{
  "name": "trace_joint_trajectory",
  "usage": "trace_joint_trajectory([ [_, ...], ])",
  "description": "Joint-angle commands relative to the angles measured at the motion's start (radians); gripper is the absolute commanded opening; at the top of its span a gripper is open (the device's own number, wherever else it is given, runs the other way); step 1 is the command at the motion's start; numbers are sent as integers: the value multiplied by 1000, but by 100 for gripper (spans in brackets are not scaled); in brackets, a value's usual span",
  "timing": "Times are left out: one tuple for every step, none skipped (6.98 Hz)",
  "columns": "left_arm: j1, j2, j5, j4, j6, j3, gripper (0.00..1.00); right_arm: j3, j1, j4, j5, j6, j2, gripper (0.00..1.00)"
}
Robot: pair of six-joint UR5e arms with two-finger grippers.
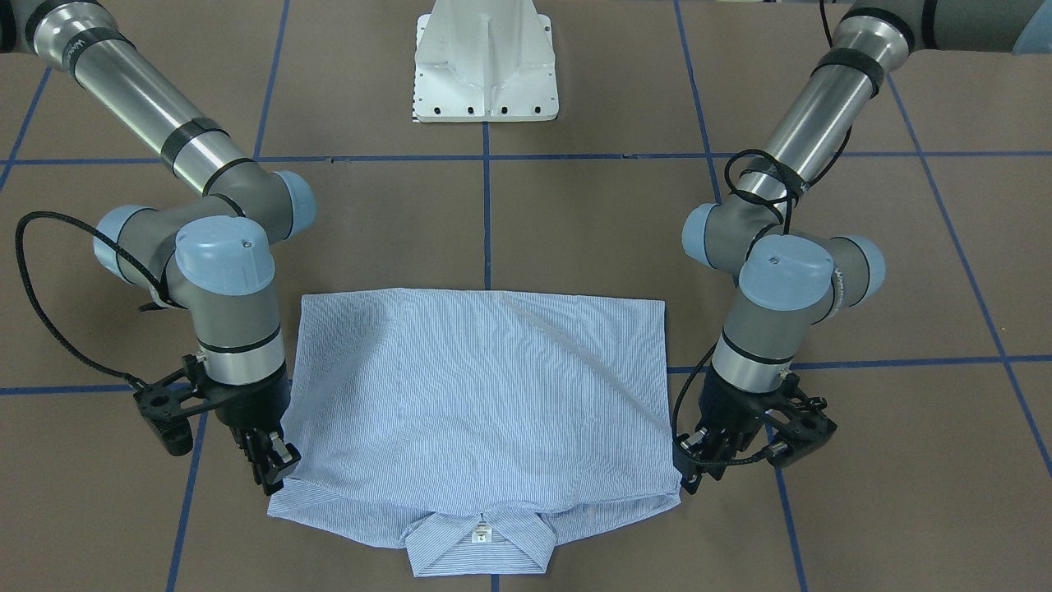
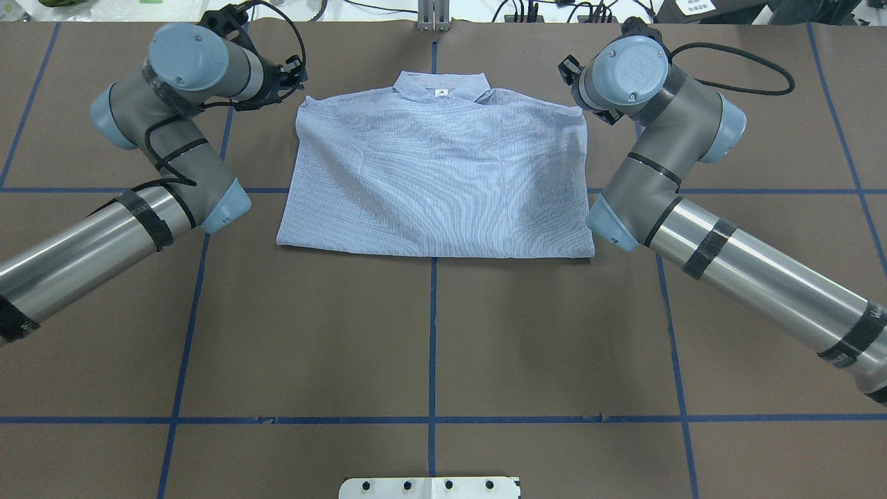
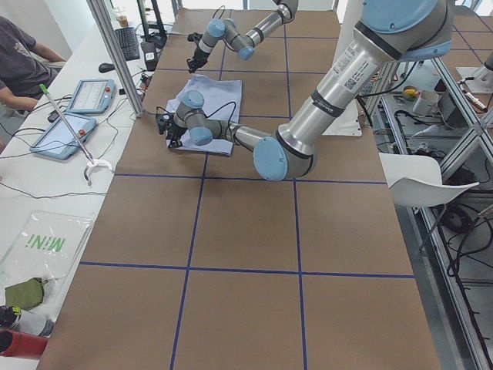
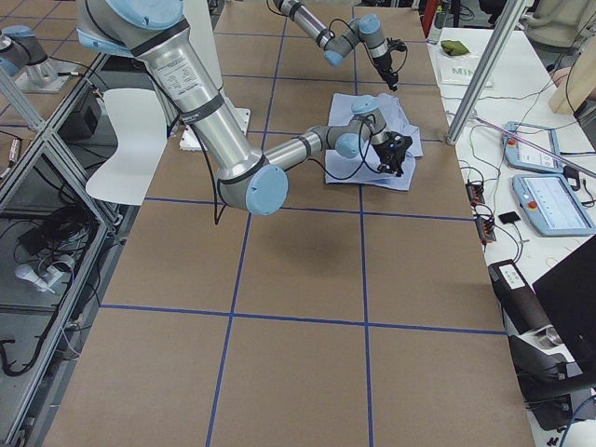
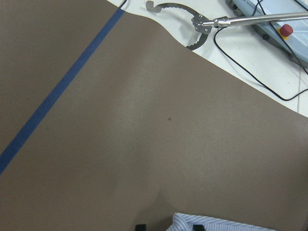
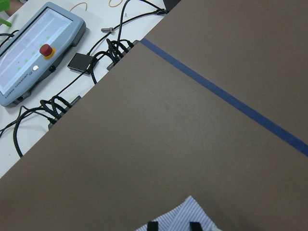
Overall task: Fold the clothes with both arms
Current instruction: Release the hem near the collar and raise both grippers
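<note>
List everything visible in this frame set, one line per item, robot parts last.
shirt: one, light blue-and-white striped, folded flat mid-table, collar towards the operators' side
table: one, brown with blue tape grid
pedestal base: one, white, at the robot's edge
pendants: two, grey-blue, side bench
grabber tool: one, metal, side bench
operator: one, dark grey top, seated at the bench
left gripper: one, black, at a collar-end shirt corner, open or shut unclear
right gripper: one, black, at the other collar-end corner, unclear too

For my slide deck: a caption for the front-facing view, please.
Left claw and right claw flank the folded striped shirt near its collar-end corners.
</note>
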Motion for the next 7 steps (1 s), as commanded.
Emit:
trace_joint_trajectory([
  [-9, 12, -3, -4, 13, -21, 99, -14, 36, 4, 39, -19, 21, 100],
  [-10, 63, -12, -3, 13, -97, 99, -4, 38, 7, 65, -16, 21, 100],
  [-13, 113, -65, 2, 15, -166, 99, 91, 35, 0, 105, -14, -14, 100],
  [-16, 169, -77, 0, 38, -241, 99, 263, 6, -7, 154, -13, -146, 100],
  [-23, 197, -77, 2, 74, -287, 99, 411, -42, -8, 156, -7, -275, 100],
  [-23, 222, -77, -6, 81, -308, 99, 497, -98, -19, 154, 12, -367, 100],
  [-23, 223, -75, -6, 81, -315, 99, 569, -157, -16, 145, 59, -458, 100],
])
